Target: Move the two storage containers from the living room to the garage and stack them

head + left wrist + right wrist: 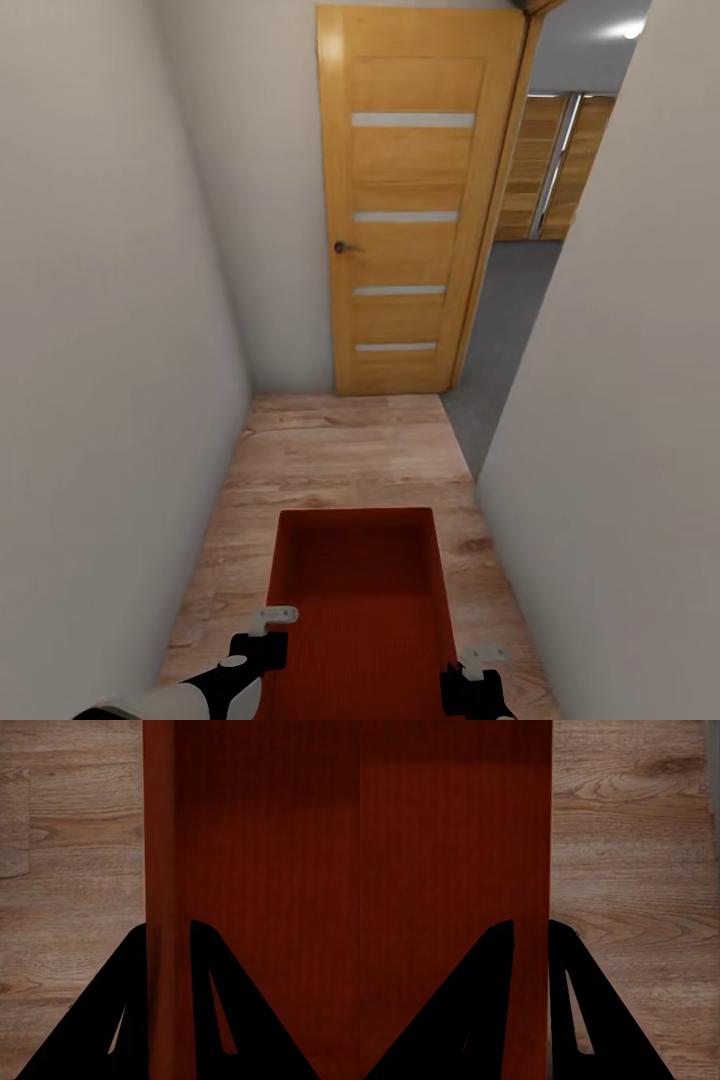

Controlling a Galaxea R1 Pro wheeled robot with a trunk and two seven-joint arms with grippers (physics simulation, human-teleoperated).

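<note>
Orange-red plastic sits in front of me: one storage container (pixel 358 610), an open-topped rectangular bin with low walls and a finely ribbed bottom, carried level between my two arms above the wood-plank floor (pixel 340 450) of a narrow corridor. My left end effector (pixel 171 934) is clenched on the bin's left wall, one dark finger on each side of the rim; my right end effector (pixel 531 930) grasps the right wall in the same way. In the head view both wrists show at the near corners of the bin.

Ahead of the bin stands a honey-coloured wooden door (pixel 415 200) with four pale horizontal glass strips and a small dark handle (pixel 345 246). It is swung open against the end wall, and just right of it an opening leads onto grey concrete floor (pixel 505 330), which I take for the garage. Plain matt white walls (pixel 100 330) close in on both sides of the bin.

The risk I see is the turn to the right past the door: the corridor looks little wider than the bin, so a corner could strike the right wall or the door frame and twist the thin rim out of a pinch grip. Uneven arm motion could also tilt it or flex the walls loose.
</note>
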